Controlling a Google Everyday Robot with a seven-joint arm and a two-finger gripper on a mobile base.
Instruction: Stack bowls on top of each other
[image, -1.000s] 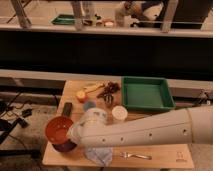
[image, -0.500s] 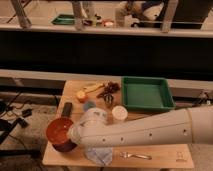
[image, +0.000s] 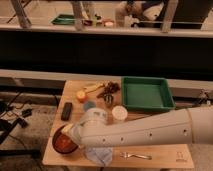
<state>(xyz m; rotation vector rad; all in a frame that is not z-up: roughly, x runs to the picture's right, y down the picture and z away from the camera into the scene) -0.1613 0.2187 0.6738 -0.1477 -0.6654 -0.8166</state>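
Pincer (image: 69, 134) open, above orange-red bowl (image: 63, 144), purple bowl hidden.

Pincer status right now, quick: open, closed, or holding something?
Pincer: open; it sits at the arm's end, over the orange-red bowl at the table's front-left corner.

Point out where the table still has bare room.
Bare wood lies along the left edge between the black remote and orange-red bowl, where the gripper sits, and right of the fork. The middle, around the white cup, is crowded.
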